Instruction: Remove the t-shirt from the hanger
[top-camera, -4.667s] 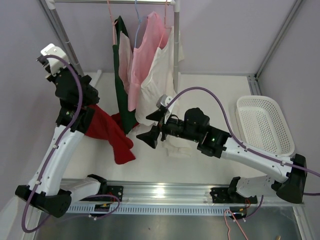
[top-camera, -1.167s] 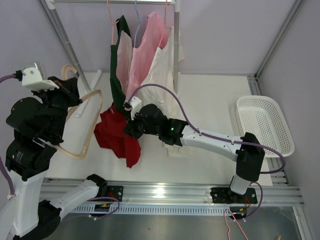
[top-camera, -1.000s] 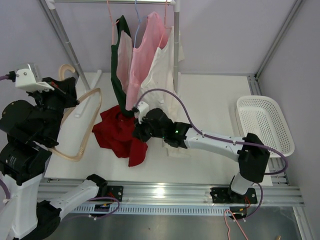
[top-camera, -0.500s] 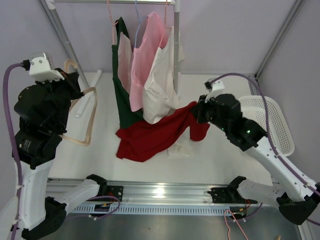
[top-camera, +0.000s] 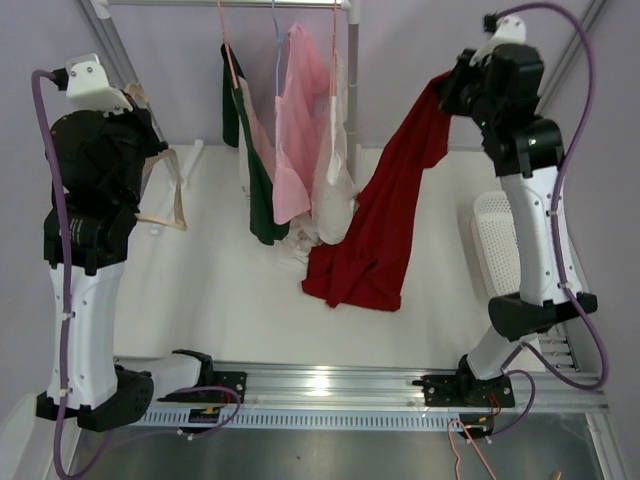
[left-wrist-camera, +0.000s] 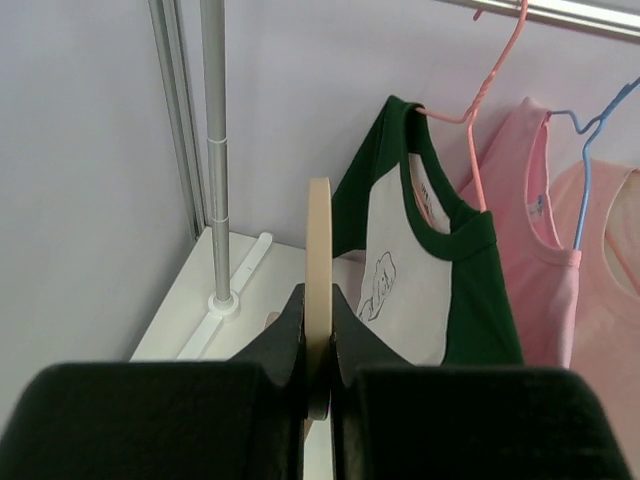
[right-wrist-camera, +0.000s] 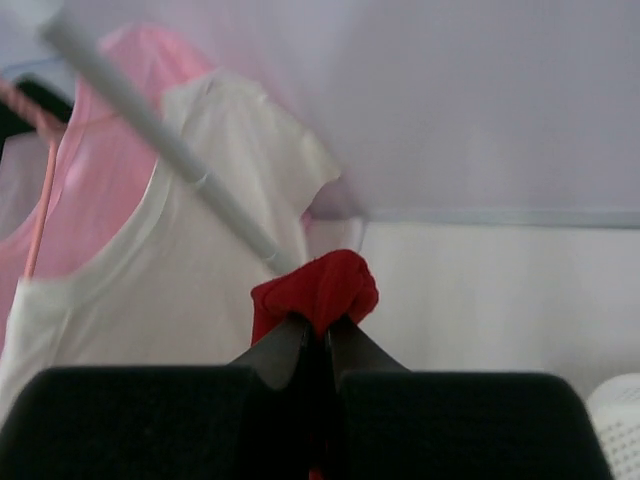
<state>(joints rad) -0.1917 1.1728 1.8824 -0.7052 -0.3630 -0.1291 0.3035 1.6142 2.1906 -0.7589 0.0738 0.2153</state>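
I see right gripper clamped on red t-shirt, raised beside rack | left gripper pinching tan hanger, bare | the two well apart

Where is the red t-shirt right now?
The red t-shirt hangs from the right gripper at the top view's right side, just right of the cream shirt on the rack.

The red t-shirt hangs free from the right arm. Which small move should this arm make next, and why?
Probably swing the red t-shirt a little to the right, over the white basket, then lower it. The right gripper is shut on a fold of it, its hem seems to trail on the table, and the wooden hanger is apart, clamped in the left gripper.
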